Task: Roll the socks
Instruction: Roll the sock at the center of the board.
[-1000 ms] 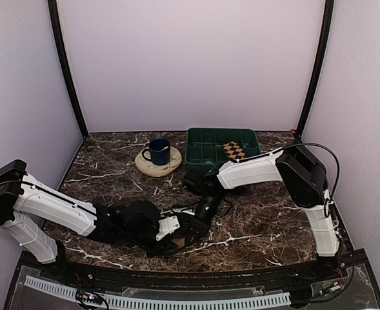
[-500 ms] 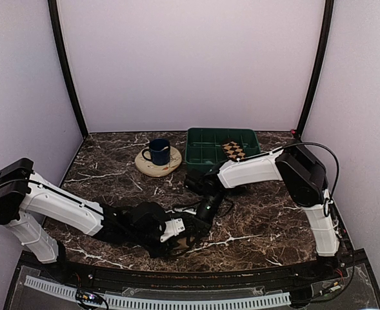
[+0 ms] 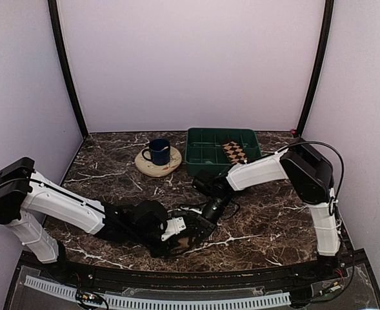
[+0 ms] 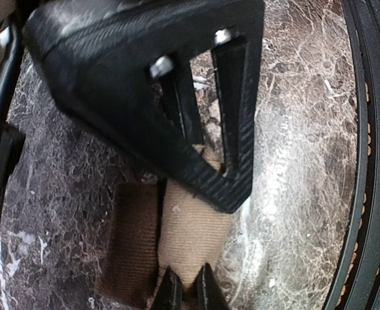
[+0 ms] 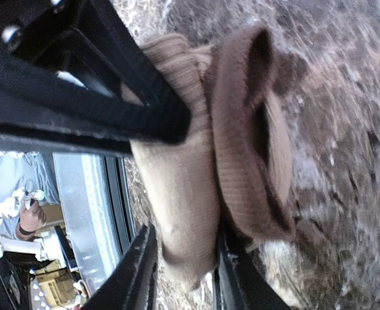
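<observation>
The tan-beige sock point(image 4: 193, 219), with its brown ribbed cuff point(image 4: 130, 248) folded beside it, lies bunched on the marble near the table's front edge. My left gripper point(image 4: 186, 266) is shut, pinching the tan fabric's edge. My right gripper point(image 5: 184, 228) comes in from the far side and straddles a fold of the same sock point(image 5: 177, 194), jaws apart with a slight gap on one side. In the top view both grippers meet low at the front centre, left point(image 3: 191, 234) and right point(image 3: 209, 216), covering that sock. The argyle sock point(image 3: 233, 151) lies in the green tray.
The green tray point(image 3: 202, 147) stands at the back centre. A blue mug point(image 3: 158, 151) sits on a round wooden coaster point(image 3: 157, 165) to its left. The black front rail point(image 4: 370, 161) runs close beside the sock. Purple walls enclose three sides.
My left gripper has closed onto the tan sock and slid a little right. My right jaws have widened around the fold, and that arm has shifted slightly right.
</observation>
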Action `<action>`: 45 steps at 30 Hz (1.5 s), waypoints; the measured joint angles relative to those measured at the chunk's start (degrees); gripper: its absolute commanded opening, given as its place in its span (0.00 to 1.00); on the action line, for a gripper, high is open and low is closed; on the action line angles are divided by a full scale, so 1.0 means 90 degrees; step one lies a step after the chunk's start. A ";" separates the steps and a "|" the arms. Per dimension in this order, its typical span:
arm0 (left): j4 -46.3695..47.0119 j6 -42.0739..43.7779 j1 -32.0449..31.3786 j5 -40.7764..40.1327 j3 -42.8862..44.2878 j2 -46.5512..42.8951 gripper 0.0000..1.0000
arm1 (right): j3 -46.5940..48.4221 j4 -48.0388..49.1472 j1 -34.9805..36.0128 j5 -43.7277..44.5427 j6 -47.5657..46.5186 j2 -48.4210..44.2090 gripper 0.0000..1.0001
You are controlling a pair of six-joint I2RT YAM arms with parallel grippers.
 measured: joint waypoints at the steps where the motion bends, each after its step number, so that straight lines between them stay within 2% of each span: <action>1: -0.0019 -0.0015 0.0041 0.0049 0.0010 0.0000 0.00 | -0.0126 0.0134 -0.0024 -0.0032 0.0061 -0.0068 0.29; 15: -0.0816 -0.0141 0.0848 0.1360 0.0459 0.0138 0.00 | -0.1812 0.2482 -0.0471 -0.0211 0.1256 -0.1141 0.32; 21: -0.1362 -0.0141 0.1365 0.2234 0.0831 0.0413 0.00 | -0.2450 0.3492 -0.0556 0.0172 0.1729 -0.1678 0.32; 35: -0.2067 -0.0148 0.2186 0.4005 0.1384 0.1103 0.00 | -0.4061 0.5015 -0.0391 0.2890 0.1860 -0.3497 0.32; 45: -0.2560 0.0015 0.2555 0.4940 0.1768 0.1651 0.00 | -0.4165 0.5219 0.1314 0.5144 0.0806 -0.3871 0.36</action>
